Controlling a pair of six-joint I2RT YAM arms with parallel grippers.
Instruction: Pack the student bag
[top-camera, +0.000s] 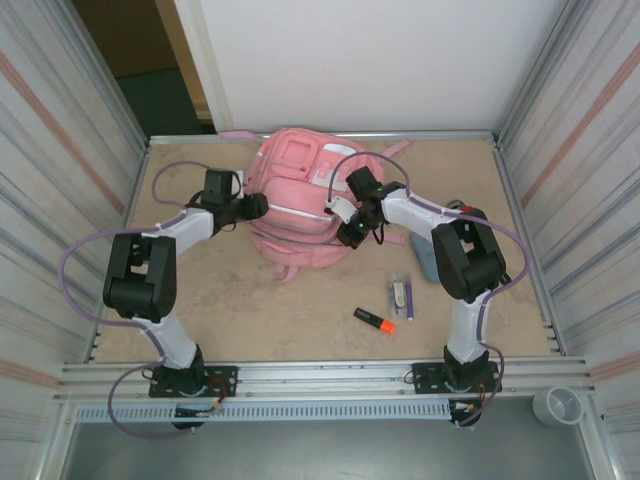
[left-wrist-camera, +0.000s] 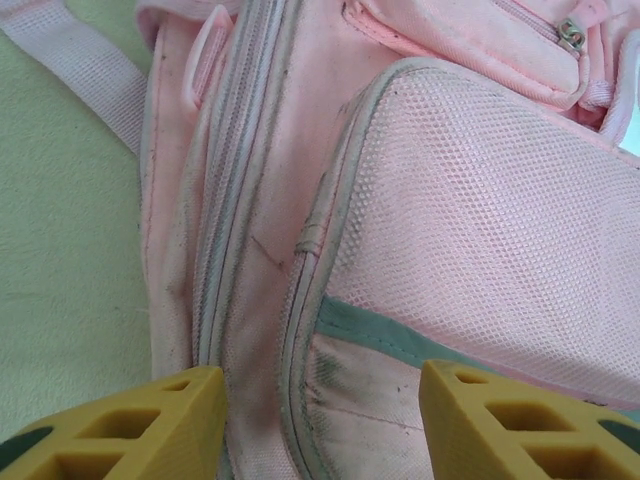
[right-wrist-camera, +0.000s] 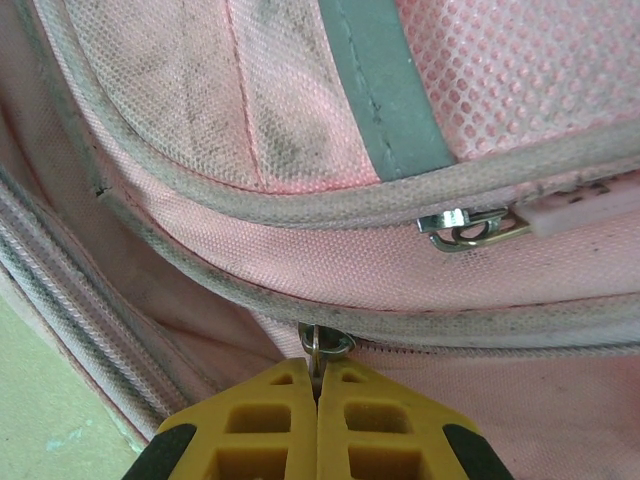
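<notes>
Two grippers work at the student bag (top-camera: 295, 195), which lies flat against the far edge of the table (top-camera: 250, 310), about midway between the far corners. The left gripper (left-wrist-camera: 320, 385) stands at the bag's left flank with its jaws spread and the seam beside the mesh pocket (left-wrist-camera: 480, 220) in the gap; whether it touches the fabric cannot be told. The right gripper (right-wrist-camera: 318, 372) sits at the bag's near right side, jaws pressed together, pinching a metal zip pull (right-wrist-camera: 325, 342).

Open tabletop runs from the bag to the near edge. Toward the near right corner lie an orange highlighter (top-camera: 374, 320) and a small clear packet (top-camera: 401, 293), apart from each other and well clear of the bag. A blue item (top-camera: 428, 262) is partly hidden behind the right arm. Walls close off the left, right and far edges.

The right wrist view adds a second zip pull (right-wrist-camera: 470, 228) on the pocket above, untouched. The left wrist view adds a pink strap (left-wrist-camera: 90, 75) lying on the table beside the bag.
</notes>
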